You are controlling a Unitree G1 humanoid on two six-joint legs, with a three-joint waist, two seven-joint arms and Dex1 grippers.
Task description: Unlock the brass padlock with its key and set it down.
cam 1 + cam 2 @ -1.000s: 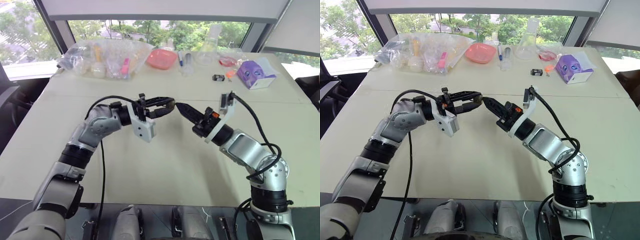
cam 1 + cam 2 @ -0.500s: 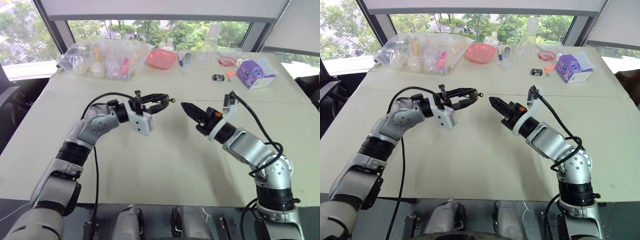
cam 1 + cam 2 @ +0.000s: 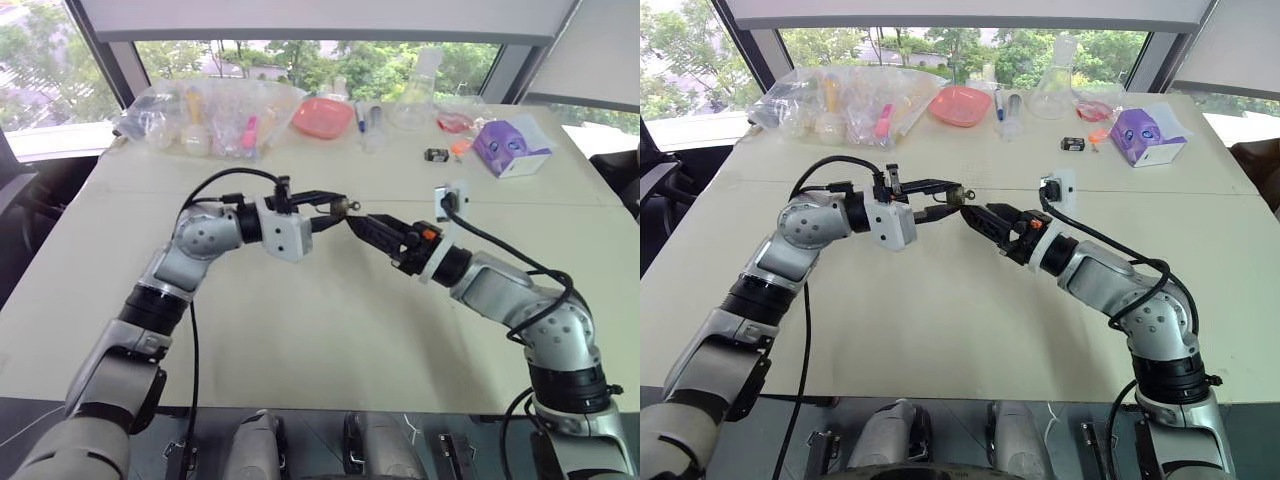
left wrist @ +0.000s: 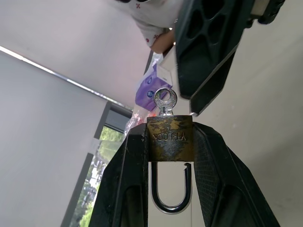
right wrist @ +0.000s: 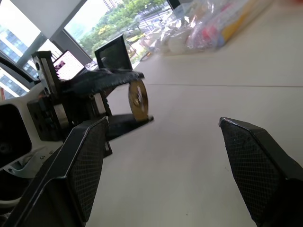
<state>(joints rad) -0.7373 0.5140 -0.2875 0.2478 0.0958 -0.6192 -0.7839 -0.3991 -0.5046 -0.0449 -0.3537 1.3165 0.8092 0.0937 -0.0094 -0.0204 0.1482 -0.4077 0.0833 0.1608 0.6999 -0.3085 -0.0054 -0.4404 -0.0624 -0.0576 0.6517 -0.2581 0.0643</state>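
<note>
Left gripper point(image 4: 168, 142): I see its two black fingers clamped on the sides of the small tarnished brass padlock point(image 4: 169, 140), held in mid-air above the table. In the left wrist view the silvery shackle loop point(image 4: 170, 189) hangs back between the fingers with one leg free of the body, so it reads as sprung. A small silver key point(image 4: 164, 101) stands in the far end of the lock, its round bow sticking out past the fingertips.

Right gripper point(image 5: 163, 161): released, its two black cross-hatched fingers point(image 5: 87, 161) spread wide apart with nothing between them. In the head views I see it just beside the key end of the padlock, pointing at it, tips near but apart from it.

Outward: both arms meet over the middle of the pale cream table point(image 3: 330, 340).

Far edge of the table by the window: clear plastic bags of mixed items point(image 3: 215, 115), a shallow pink-red bowl point(image 3: 323, 117), a clear glass flask point(image 3: 420, 95), a purple-and-white box point(image 3: 510, 147), and a small black-and-white gadget point(image 3: 436, 155).
</note>
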